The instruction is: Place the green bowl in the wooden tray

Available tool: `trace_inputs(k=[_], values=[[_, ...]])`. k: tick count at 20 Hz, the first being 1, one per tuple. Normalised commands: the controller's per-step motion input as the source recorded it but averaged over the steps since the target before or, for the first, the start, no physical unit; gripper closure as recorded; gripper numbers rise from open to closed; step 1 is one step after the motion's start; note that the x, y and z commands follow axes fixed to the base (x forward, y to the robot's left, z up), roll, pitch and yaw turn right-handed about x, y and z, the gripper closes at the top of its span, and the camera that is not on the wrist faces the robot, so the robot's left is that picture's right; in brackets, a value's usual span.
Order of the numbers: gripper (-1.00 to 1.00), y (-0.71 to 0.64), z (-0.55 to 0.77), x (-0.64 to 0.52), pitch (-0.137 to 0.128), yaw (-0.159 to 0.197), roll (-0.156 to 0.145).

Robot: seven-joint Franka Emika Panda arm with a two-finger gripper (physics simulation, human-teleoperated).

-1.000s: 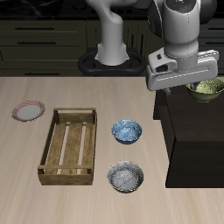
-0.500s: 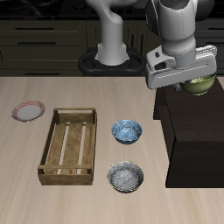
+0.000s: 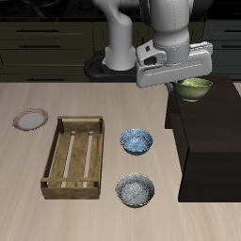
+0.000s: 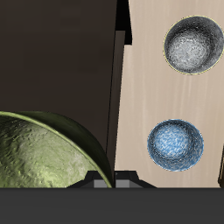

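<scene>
The green bowl [image 3: 196, 89] is olive with a pale speckled inside. It hangs in the air above the dark raised block [image 3: 209, 141], held at its rim. My gripper [image 3: 183, 83] is shut on the bowl's rim; its fingertips are mostly hidden behind the hand. In the wrist view the green bowl [image 4: 44, 153] fills a large area right beside my gripper [image 4: 115, 179]. The wooden tray [image 3: 80, 120] lies on the table, well apart from the bowl, with its slatted bottom bare.
A light-blue patterned bowl [image 3: 136, 142] [image 4: 174, 144] and a grey-blue speckled bowl [image 3: 135, 190] [image 4: 194, 44] stand between the tray and the dark block. A small pink-rimmed plate [image 3: 30, 119] lies to the left of the tray. The robot's base stands at the back.
My gripper has carried the green bowl sideways toward the tray's side, from over the dark block's far part to near its edge by the table. Nothing else moved.
</scene>
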Motion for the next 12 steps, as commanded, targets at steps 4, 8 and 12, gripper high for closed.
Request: trace_inputs(k=[4,8,12], values=[[1.00,-0.88,0.11,-0.08,-0.031,-0.023,-0.071],[1.00,-0.83,0.04,0.08,0.004,-0.032,-0.098],[1.00,-1.34,0.01,0.06,-0.006,-0.028,-0.146]])
